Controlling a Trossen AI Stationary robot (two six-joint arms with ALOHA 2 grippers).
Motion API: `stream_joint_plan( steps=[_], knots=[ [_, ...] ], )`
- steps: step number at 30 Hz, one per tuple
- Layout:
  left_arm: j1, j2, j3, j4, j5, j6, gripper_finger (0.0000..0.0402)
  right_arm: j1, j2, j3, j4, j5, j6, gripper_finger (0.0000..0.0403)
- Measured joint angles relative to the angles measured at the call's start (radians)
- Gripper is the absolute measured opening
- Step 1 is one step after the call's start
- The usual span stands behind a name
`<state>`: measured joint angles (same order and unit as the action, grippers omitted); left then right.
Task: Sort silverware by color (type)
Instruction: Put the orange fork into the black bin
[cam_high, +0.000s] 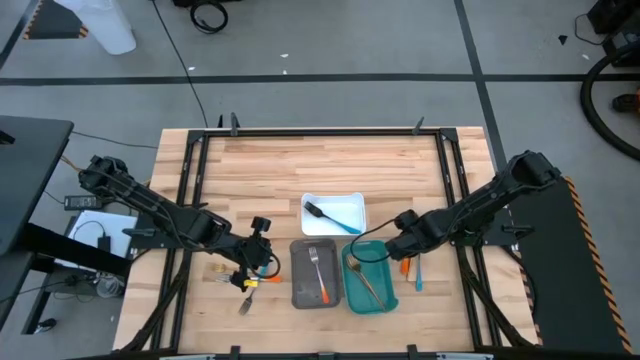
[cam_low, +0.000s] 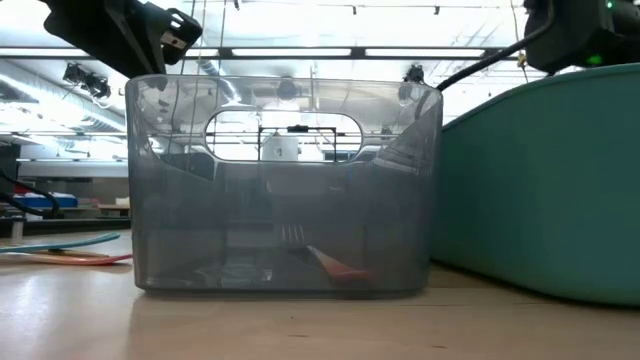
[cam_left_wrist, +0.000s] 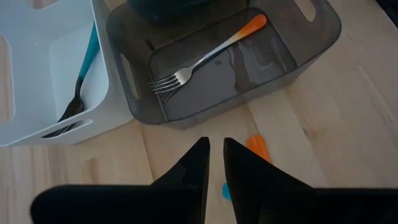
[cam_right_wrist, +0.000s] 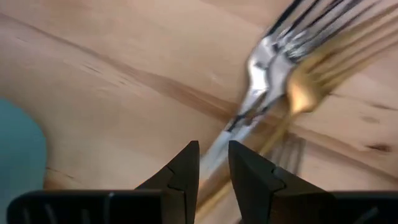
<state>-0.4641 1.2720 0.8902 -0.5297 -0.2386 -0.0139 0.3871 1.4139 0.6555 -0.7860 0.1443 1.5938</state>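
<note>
Inside grey tray (cam_high: 300, 290), orange-handled fork (cam_high: 320, 272)

Robotics lab/workshop: wood-top bench (cam_high: 330, 160) w/ black metal frame (cam_high: 190, 170) on grey concrete floor (cam_high: 330, 40) w/ dark tape lines, loose cables (cam_high: 208, 14) on floor, strip lights (cam_low: 300, 52) on open ceiling, cluttered benches (cam_low: 60, 205) in bkgd.
</note>
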Motion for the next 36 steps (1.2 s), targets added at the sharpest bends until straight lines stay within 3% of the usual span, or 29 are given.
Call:
stream_joint_plan(
  steps=[6, 17, 36],
  knots=[
    [0.001, 0.0, 0.0, 0.0, 0.0, 0.002, 0.0055, -0.013, -0.004, -0.032, 0.06, 0.013, -0.012, 0.0096],
    [0.001, 0.0, 0.0, 0.0, 0.0, 0.002, 0.0055, -0.015, -0.005, -0.035, 0.165, 0.046, -0.193, 0.0096],
    [0.001, 0.0, 0.0, 0.0, 0.0, 0.008, 0.0055, -0.017, -0.032, -0.038, 0.208, 0.057, -0.174, 0.0089]
  ],
)
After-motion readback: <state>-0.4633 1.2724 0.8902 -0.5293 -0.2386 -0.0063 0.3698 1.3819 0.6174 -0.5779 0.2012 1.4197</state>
